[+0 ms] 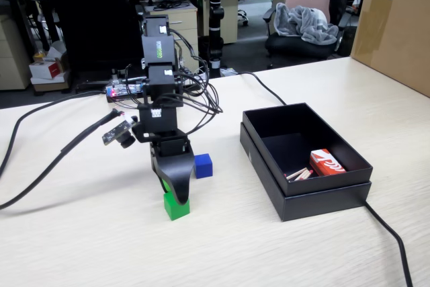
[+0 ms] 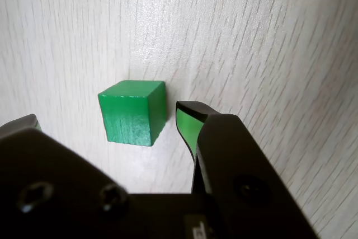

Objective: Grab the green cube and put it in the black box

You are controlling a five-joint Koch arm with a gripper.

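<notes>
Currently the hand (image 2: pixel 106 121) is spread wide, straddling the small bright green solid cube (image 2: pixel 133 111), which sits on the pale wood-grain table (image 1: pixel 80 240); no grip yet. Lift and transfer to the shallow matte black cardboard box (image 1: pixel 306 159) remain, by my judgement.

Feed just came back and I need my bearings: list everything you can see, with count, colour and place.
green cube: one, bright green, on the table between the open jaws
blue cube: one, blue, on the table just behind the gripper
black box: one, matte black, open, right of the arm in the fixed view
red packet: one, red and white, inside the box
table: one, pale wood grain
brown carton: one, brown, far right on the table
cables: black, across the table
gripper: one, black with green pads, open, straddling the green cube
</notes>
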